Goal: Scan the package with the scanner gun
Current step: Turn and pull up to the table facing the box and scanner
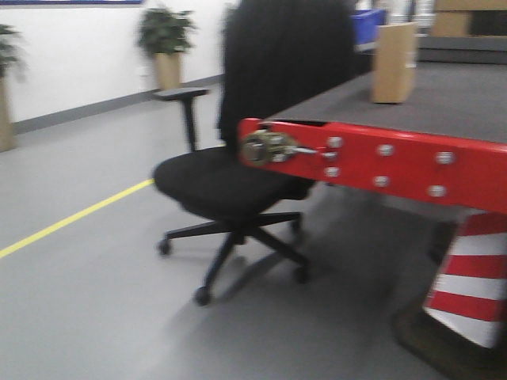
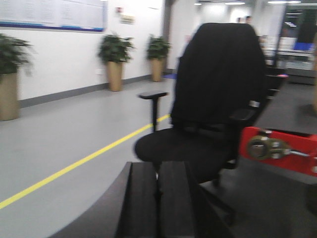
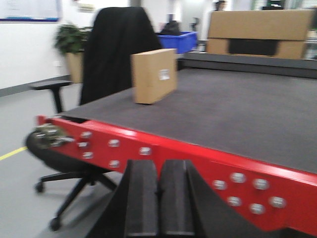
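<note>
Left gripper (image 2: pixel 158 198): clenched, its two black fingers (image 2: pixel 141 203) pressed side by side with nothing between them.
Right gripper (image 3: pixel 158 198): also clenched on nothing, its fingers (image 3: pixel 173 198) meeting along a thin seam.
Package (image 3: pixel 153 77): on the table, ahead of the right gripper and slightly to its left, beyond the red rail; it stands upright on a narrow side, well apart from the gripper.
Label (image 3: pixel 164 75): small and white, on the package's face that turns toward the right gripper's right side; the print is too blurred to read.
Table (image 3: pixel 247 114): dark grey top stretching ahead of the right gripper.
Rail (image 3: pixel 173 153): red table edge with silver bolts, just ahead of the right gripper.
Lock (image 2: pixel 265 148): metal fitting at the rail's end, ahead and to the right of the left gripper.
Chair (image 2: pixel 218 99): black office chair straight ahead of the left gripper, beside the table's corner.
Box (image 3: pixel 262 32): larger cardboard box with a dark panel, far ahead and right of the right gripper, past the package.
Bin (image 3: pixel 178 42): blue, behind the package.
Line (image 2: pixel 84 163): yellow floor stripe, left of the left gripper.
</note>
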Available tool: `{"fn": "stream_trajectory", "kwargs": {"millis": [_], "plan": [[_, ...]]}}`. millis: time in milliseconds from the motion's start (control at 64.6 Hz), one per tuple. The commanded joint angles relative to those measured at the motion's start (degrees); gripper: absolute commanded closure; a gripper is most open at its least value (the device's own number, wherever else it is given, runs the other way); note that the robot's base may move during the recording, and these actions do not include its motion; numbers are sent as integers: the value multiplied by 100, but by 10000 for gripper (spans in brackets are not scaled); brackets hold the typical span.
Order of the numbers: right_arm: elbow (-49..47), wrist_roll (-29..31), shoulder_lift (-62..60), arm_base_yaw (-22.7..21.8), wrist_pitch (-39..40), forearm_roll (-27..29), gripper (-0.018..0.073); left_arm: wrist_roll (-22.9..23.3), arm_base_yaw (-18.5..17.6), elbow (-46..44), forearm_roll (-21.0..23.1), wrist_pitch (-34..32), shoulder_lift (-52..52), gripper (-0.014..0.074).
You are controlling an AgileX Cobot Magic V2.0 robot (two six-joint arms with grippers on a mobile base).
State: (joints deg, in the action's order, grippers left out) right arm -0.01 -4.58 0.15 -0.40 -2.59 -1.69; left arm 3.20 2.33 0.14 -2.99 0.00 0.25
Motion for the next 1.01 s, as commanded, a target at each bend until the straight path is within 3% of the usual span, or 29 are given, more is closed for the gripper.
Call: {"fn": "stream_trajectory", "kwargs": {"millis": [0, 990], "plan": [[1, -7, -15, -18, 92, -7, 727, 9, -25, -14, -16, -103, -25, 708], [1, -7, -15, -18, 92, -7, 727, 9, -25, -14, -16, -103, -25, 708]]}}
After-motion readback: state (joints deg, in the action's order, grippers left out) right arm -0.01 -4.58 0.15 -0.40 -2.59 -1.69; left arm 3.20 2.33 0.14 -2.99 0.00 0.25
